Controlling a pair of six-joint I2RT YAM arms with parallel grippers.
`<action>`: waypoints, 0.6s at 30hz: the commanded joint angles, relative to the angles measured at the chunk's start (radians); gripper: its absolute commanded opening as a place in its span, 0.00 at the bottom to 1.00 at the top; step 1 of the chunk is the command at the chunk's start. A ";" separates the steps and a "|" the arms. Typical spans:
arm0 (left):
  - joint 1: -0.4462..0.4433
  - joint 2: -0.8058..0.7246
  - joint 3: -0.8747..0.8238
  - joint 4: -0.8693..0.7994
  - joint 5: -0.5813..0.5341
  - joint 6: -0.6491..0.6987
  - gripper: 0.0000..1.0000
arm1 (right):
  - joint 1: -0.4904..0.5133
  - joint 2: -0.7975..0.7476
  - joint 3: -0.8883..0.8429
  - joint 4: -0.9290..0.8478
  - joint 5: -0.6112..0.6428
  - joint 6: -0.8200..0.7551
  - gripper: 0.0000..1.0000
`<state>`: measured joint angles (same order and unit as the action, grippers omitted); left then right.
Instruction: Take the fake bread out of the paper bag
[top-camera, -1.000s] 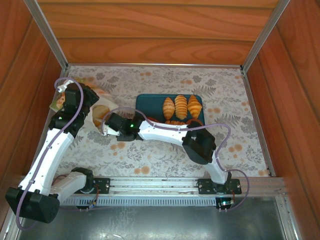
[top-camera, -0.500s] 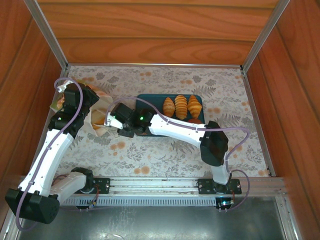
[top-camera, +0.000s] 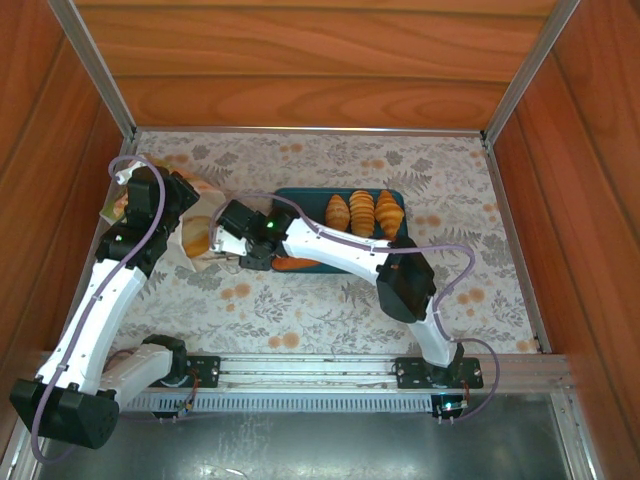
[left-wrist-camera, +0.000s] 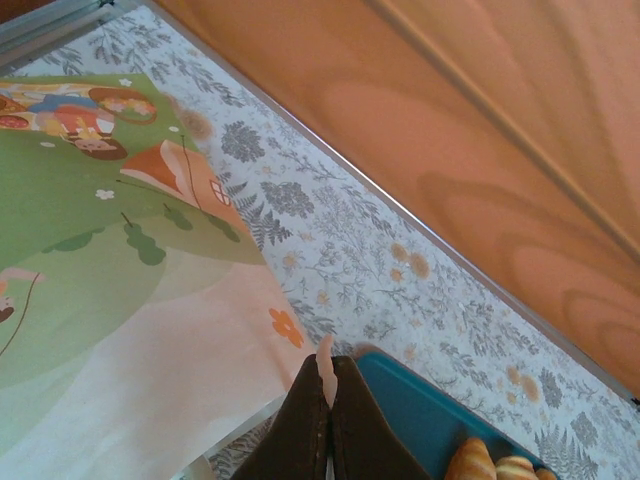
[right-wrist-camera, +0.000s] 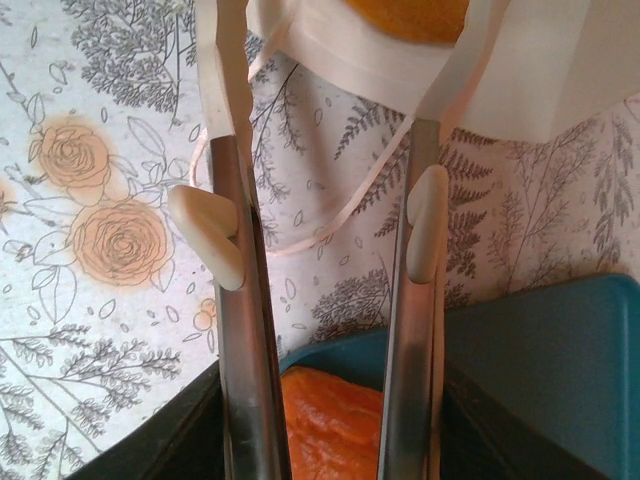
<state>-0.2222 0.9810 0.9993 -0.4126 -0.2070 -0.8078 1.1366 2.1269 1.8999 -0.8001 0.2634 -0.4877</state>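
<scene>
The right gripper (top-camera: 221, 243) returned open and empty to the paper bag (left-wrist-camera: 120, 330) for more bread (right-wrist-camera: 405, 10), the left gripper (left-wrist-camera: 327, 385) clamping the bag's edge.

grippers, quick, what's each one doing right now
Left gripper: shut, pinching a pale strip of the bag.
Right gripper: open, empty, at the bag's mouth.

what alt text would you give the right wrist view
The open right gripper points at the mouth of the white paper bag, where a golden piece of fake bread shows inside. A cord handle lies on the flowered tablecloth; a teal tray with an orange pastry sits below.
</scene>
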 joint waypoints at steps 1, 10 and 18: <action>0.007 -0.018 0.036 -0.002 0.015 0.018 0.00 | -0.014 0.025 0.069 -0.007 -0.003 -0.027 0.52; 0.007 -0.019 0.037 -0.002 0.029 0.021 0.00 | -0.037 0.157 0.259 -0.126 -0.075 -0.070 0.65; 0.007 -0.025 0.032 -0.002 0.029 0.017 0.00 | -0.053 0.227 0.356 -0.152 -0.082 -0.072 0.58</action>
<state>-0.2222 0.9791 0.9997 -0.4152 -0.1833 -0.8043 1.0912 2.3531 2.2158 -0.9245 0.2062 -0.5491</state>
